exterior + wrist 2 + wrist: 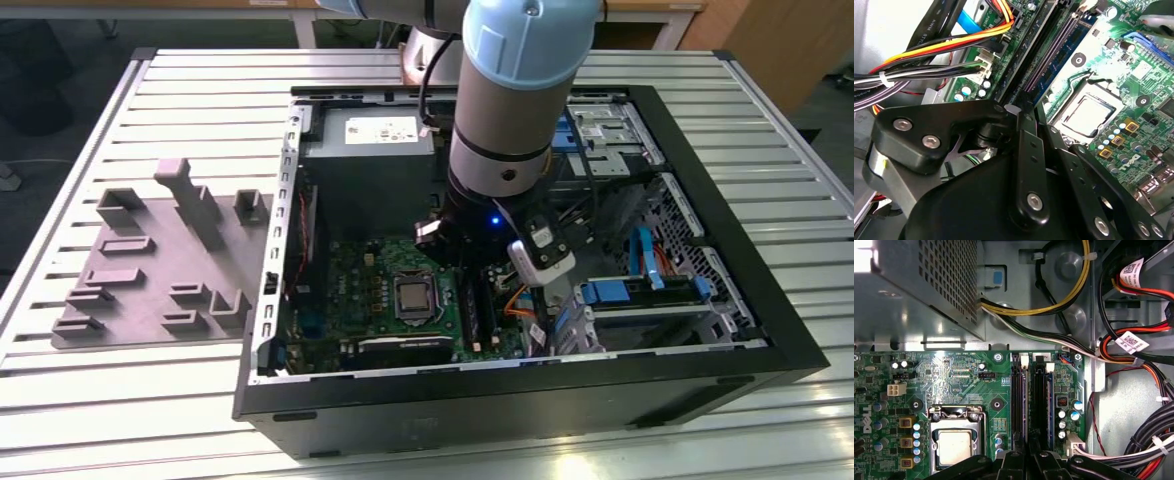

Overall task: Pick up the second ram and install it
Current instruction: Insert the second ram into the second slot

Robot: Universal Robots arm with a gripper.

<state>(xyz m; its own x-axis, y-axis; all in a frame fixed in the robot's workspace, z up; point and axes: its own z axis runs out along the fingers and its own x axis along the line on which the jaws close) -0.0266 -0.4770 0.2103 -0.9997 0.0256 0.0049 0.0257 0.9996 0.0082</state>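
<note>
While cables (1134,360) crowd beside, gripper (1026,460) sits over motherboard slots (1031,405).

The gripper's black linkage (1019,165) fills the lower frame, its fingers closed together over the long black memory slots (1054,55). The processor socket (1086,112) sits at centre right on the green motherboard (1134,75); bundled cables (939,55) cross the upper left

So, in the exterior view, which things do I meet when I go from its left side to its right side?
Grey moulded holder on the slatted table → left wall of the computer case → green motherboard with its processor socket → robot arm → blue drive brackets → right wall of the case.
</note>
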